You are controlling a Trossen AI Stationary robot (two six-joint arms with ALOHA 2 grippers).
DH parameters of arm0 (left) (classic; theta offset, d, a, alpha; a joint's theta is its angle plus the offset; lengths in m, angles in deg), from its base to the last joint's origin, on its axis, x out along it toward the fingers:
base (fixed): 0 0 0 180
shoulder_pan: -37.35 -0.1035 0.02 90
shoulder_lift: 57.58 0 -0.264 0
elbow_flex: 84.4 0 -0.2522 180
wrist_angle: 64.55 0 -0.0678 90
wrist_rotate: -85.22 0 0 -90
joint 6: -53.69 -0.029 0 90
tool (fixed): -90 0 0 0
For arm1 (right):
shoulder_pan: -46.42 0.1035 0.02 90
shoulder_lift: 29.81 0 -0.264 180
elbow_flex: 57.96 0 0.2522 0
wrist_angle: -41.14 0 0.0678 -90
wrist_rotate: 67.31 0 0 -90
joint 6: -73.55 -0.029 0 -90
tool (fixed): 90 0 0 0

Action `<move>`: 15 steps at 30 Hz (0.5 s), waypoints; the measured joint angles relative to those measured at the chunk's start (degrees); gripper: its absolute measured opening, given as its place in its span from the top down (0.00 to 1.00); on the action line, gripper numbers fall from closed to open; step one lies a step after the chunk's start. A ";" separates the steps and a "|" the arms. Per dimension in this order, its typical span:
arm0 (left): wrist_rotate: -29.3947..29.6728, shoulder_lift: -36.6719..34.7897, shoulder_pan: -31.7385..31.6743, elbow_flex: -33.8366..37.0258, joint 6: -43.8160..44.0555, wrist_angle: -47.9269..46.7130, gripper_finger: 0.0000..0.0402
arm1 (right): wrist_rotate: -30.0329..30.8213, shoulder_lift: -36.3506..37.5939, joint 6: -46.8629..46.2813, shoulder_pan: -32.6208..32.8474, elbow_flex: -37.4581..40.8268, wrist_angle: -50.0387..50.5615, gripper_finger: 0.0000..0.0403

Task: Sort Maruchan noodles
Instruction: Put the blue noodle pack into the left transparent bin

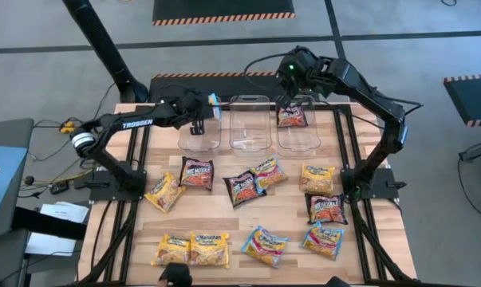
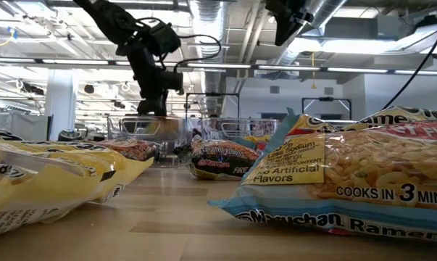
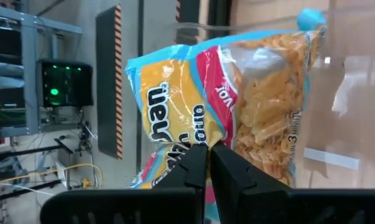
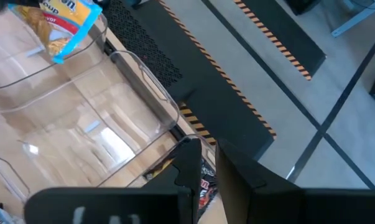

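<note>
1. Loose packets point(image 1: 248, 187) lie spread across the worktop point(image 1: 224, 219).
2. Left pincer point(image 3: 208, 163) is clamped on a blue-pink packet point(image 3: 237, 106), hanging above the left bin point(image 1: 199, 135).
3. Right pincer point(image 4: 208, 163), slightly parted and empty, hovers above the right bin point(image 1: 296, 137), where a maroon packet point(image 1: 292, 117) lies.
</note>
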 joint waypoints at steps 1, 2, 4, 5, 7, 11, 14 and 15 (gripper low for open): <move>0.19 0.50 0.00 0.01 0.02 0.06 1.00 | 0.00 0.00 0.11 0.00 0.00 0.01 0.82; 0.51 0.97 0.00 0.02 0.18 0.15 1.00 | 0.00 0.00 0.57 0.00 0.00 -0.01 0.82; 1.56 1.82 0.00 0.02 0.23 0.51 1.00 | 0.00 0.00 0.89 0.00 0.00 -0.01 0.82; 2.18 2.21 0.00 0.02 0.16 0.69 1.00 | 0.00 0.00 0.89 0.00 0.00 0.00 0.82; 3.02 2.77 -0.09 0.02 0.11 0.93 1.00 | 0.00 0.00 0.89 0.02 0.00 -0.01 0.82; 3.53 3.04 -0.49 0.02 0.00 1.98 1.00 | 0.00 0.00 0.87 0.02 0.00 0.00 0.82; 3.85 3.04 -1.01 0.02 0.00 2.85 1.00 | 0.00 0.00 0.87 0.02 0.00 -0.04 0.82; 3.66 3.04 -1.26 0.02 0.00 2.74 1.00 | 0.00 0.00 0.87 0.02 0.00 -0.13 0.82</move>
